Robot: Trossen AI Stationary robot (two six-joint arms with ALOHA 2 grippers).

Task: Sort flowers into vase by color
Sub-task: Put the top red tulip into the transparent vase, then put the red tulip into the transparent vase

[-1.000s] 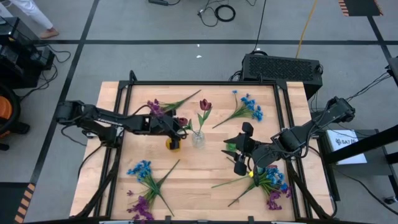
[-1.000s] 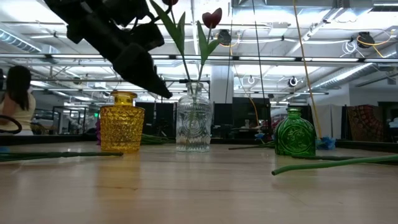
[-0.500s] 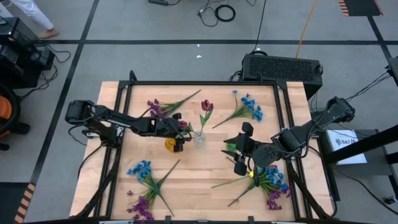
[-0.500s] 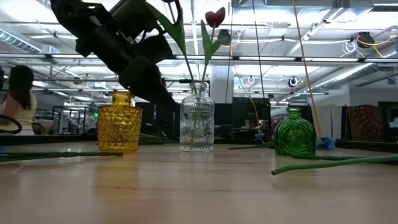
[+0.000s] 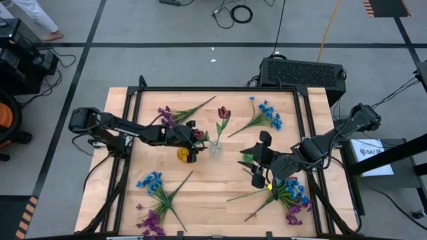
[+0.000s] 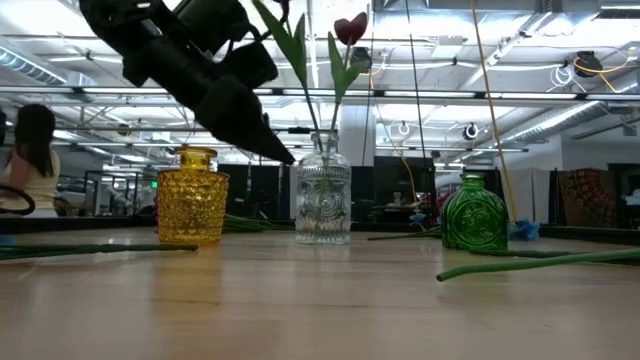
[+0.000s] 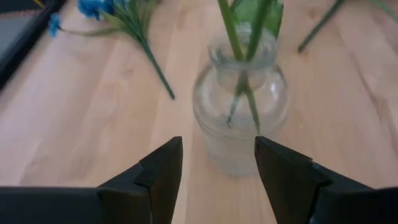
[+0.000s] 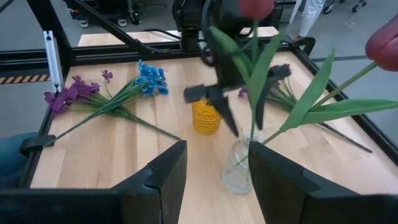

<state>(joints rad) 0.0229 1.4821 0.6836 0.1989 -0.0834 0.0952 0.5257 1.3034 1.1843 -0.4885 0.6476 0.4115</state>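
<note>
Left gripper point(image 5: 198, 142) hovers with its fingers apart and nothing between them, just beside the clear vase point(image 5: 215, 148) near the middle of the table point(image 5: 200, 193). From the wrist, the two dark fingers point(image 7: 163, 171) frame the vase's glass belly without touching it.

Two red tulips point(image 5: 223, 114) stand in that vase, stems roughly upright but leaning apart, one blossom pointing toward the table's far edge (the second blossom point(image 5: 198, 134) sits right above the gripper). From table height the stems point(image 6: 318, 110) rise out of the vase's neck and tilt slightly, with the arm point(image 6: 190, 60) slanting down beside them.

A yellow vase point(image 5: 183, 154) stands under the gripper's wrist, close on its near side. A purple sprig point(image 5: 175, 113) lies flat beyond the arm, its long axis running across the table, blossoms toward the left arm's base. A blue sprig point(image 5: 261, 117) lies past the clear vase, heads away from the gripper.

Right gripper point(image 5: 261, 159) waits well apart on the other side of the clear vase, fingers likewise spread and empty. A green vase point(image 6: 475, 214) stands by it, and a heap of blue and purple sprigs point(image 5: 288, 193) lies just behind it. More blue and purple sprigs point(image 5: 157, 197) lie at the near left corner.
</note>
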